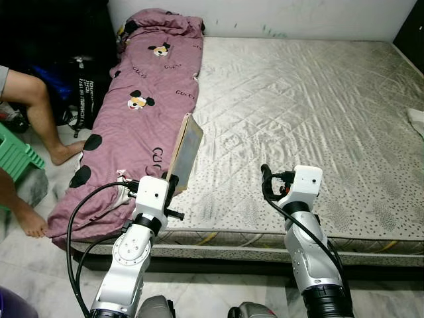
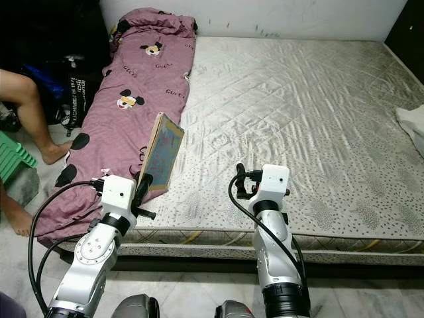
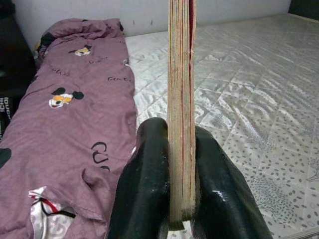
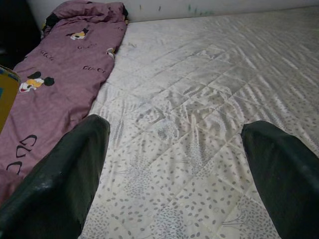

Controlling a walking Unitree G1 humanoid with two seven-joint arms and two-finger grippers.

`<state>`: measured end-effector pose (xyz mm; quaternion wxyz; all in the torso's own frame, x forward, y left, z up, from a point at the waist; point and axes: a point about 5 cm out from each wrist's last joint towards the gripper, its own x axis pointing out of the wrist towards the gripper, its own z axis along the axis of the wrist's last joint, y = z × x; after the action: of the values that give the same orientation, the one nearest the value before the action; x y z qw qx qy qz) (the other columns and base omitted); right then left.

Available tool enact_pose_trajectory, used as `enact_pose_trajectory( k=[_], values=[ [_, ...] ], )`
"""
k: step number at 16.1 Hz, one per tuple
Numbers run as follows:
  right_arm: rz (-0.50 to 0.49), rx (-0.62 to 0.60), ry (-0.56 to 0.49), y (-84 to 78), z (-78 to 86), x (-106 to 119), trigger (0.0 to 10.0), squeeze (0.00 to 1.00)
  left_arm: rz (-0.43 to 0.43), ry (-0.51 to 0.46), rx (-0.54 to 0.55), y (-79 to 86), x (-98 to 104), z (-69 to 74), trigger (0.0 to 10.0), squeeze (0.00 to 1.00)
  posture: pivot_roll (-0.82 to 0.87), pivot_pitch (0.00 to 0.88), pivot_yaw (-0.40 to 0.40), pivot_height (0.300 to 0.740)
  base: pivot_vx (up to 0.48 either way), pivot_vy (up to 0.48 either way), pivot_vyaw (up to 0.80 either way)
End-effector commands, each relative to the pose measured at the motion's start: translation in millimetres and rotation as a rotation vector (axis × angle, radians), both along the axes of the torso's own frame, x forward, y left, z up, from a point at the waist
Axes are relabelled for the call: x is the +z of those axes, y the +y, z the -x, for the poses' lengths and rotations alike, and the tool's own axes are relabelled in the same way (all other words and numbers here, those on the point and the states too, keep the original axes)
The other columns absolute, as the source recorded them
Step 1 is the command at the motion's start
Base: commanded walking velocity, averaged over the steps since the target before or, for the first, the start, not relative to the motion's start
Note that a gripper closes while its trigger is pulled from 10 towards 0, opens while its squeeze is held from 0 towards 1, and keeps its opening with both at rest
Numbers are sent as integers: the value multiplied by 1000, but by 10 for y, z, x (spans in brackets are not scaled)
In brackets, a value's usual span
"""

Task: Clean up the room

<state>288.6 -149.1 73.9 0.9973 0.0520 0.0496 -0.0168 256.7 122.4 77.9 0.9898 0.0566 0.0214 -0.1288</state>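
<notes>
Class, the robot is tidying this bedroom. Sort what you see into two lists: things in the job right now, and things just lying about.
In the job:
- book, clamped upright in the left pincer
- right pincer, open over the mattress

Lying about:
- purple blanket
- white cloth
- green stool
- black bag

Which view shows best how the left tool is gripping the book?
The left wrist view: the book stands edge-on, pinched near its lower end between both fingers of the left tool. The eye views show its cover held upright over the mattress edge, the grip half hidden. The right wrist view catches a yellow corner.
</notes>
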Motion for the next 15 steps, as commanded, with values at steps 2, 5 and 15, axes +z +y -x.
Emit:
enact_pose_trajectory(
  k=[2,5,15],
  values=[
    [-1,2,4,18,-13,3,10000,0,3,-43,-5,11,99,-30,10000,0,24,50,9,740,0,0,0],
    [-1,2,4,21,-13,3,10000,0,-1,-43,-4,17,97,-30,10000,0,24,51,9,740,0,-272,0],
    [4,2,7,13,-11,-1,10000,0,3,-46,-7,-3,101,-33,10000,0,20,52,11,740,0,-282,0]
  ],
)
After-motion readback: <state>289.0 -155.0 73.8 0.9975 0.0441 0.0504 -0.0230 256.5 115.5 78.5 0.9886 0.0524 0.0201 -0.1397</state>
